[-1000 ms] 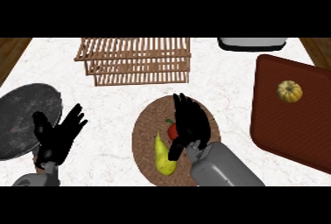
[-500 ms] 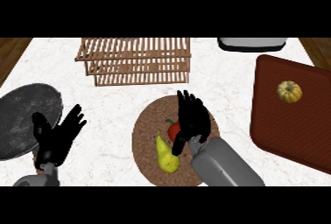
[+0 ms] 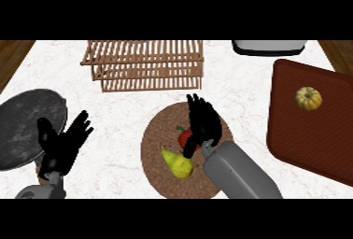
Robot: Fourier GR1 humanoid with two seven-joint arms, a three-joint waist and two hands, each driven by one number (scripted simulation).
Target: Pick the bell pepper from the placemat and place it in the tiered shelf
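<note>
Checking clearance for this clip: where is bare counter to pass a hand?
Bare marble lies between the tiered shelf and placemat, and between placemat and red board. The placemat is crowded: bell pepper, pear, right hand.

2 smooth grey forearms, each ending in a black hand: left hand (image 3: 63, 144), right hand (image 3: 203, 123).

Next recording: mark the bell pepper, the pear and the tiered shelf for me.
bell pepper (image 3: 184, 137): head view, on its red side showing left of the right hand.
pear (image 3: 179, 165): head view, on its wide yellow lower body.
tiered shelf (image 3: 146, 65): head view, on the wooden slats of its top level.
</note>
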